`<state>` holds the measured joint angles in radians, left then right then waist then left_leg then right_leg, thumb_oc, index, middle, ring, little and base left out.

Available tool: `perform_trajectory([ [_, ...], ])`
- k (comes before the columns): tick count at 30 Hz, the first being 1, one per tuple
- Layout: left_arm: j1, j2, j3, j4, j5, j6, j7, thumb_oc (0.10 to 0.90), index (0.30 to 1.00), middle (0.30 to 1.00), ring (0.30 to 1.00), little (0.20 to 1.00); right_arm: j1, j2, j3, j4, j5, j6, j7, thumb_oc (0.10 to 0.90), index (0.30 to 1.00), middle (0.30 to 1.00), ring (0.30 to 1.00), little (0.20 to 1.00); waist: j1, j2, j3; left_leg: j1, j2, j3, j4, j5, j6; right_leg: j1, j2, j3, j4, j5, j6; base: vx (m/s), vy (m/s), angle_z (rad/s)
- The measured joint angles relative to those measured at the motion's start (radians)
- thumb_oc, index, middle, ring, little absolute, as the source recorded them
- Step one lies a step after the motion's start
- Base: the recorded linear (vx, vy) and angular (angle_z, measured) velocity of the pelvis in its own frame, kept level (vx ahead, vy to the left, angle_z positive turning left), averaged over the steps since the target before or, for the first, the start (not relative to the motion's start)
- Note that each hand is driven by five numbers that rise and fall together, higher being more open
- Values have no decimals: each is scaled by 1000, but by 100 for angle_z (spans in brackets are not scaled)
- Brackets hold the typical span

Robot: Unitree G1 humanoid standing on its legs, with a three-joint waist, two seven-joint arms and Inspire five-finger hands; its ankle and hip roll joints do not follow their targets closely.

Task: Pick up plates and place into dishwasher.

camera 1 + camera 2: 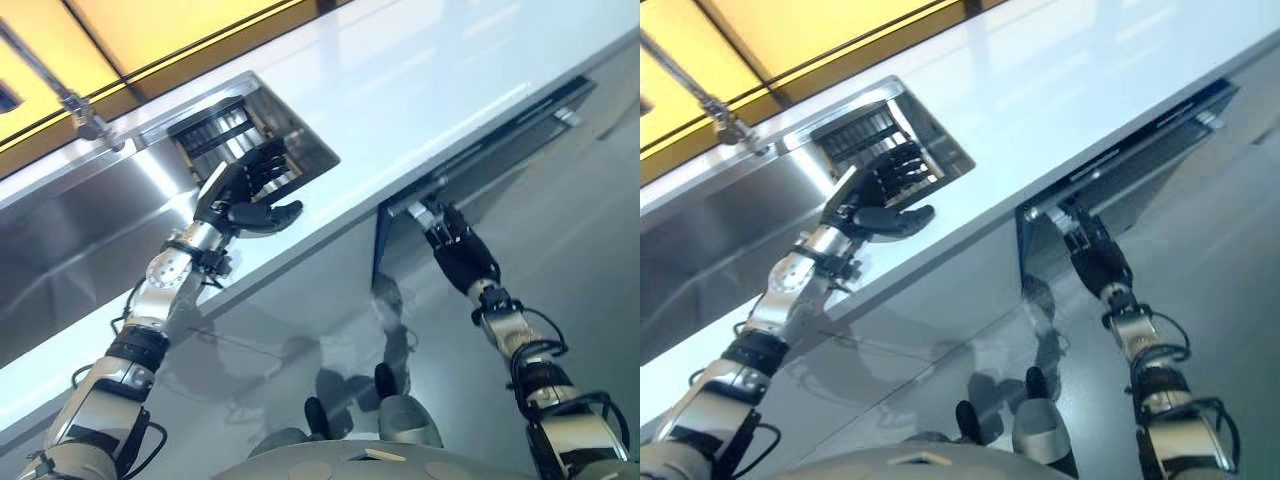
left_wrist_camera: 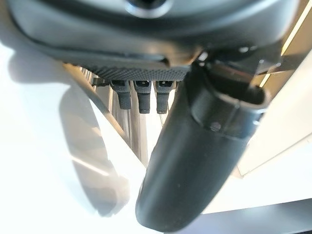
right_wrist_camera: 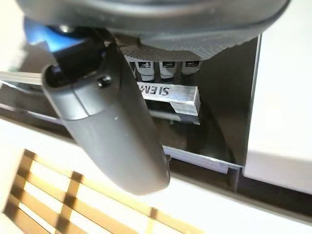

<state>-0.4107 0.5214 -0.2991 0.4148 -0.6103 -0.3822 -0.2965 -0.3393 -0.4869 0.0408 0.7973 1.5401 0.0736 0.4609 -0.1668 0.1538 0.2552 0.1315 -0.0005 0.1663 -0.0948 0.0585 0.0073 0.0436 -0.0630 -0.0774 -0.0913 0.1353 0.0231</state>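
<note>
Two hands: left hand (image 1: 245,195) open over white counter (image 1: 420,90) by sink (image 1: 90,220); right hand (image 1: 455,245) hooks dishwasher handle (image 3: 170,95).

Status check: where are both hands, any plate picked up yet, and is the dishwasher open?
Left hand open, over the sink rack. Right hand at the dishwasher door's top edge, door barely ajar. No plate held.

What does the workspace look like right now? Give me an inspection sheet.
Surface: white countertop, bare where visible.
Job's things: dishwasher door under the counter, ajar at its top edge; plates: nothing seen.
Clutter: nothing seen.
Hands: left hand open over the dish rack in the steel sink, holding nothing; right hand at the door's top edge, fingers at its metal handle, grip unclear.
Cables: nothing seen.
Surroundings: faucet behind the sink.
</note>
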Motion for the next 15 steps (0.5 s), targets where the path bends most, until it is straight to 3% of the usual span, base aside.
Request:
perform_trajectory([
  [10,-4,1,-10,27,0,-6,-4,800,900,900,900,900,-2,-9,-7,6,-24,14,7,800,900,900,900,900,-1,1,2,4,3,-13,-1,-5,-10,16,3,-11,0,-10,6,5,4,5],
  [15,-4,2,-10,25,0,-13,-14,800,900,900,900,900,-4,-18,-28,6,-201,-8,5,800,900,900,900,900,-2,0,4,5,2,-12,-1,-2,-6,16,1,-11,0,-10,6,0,0,0],
])
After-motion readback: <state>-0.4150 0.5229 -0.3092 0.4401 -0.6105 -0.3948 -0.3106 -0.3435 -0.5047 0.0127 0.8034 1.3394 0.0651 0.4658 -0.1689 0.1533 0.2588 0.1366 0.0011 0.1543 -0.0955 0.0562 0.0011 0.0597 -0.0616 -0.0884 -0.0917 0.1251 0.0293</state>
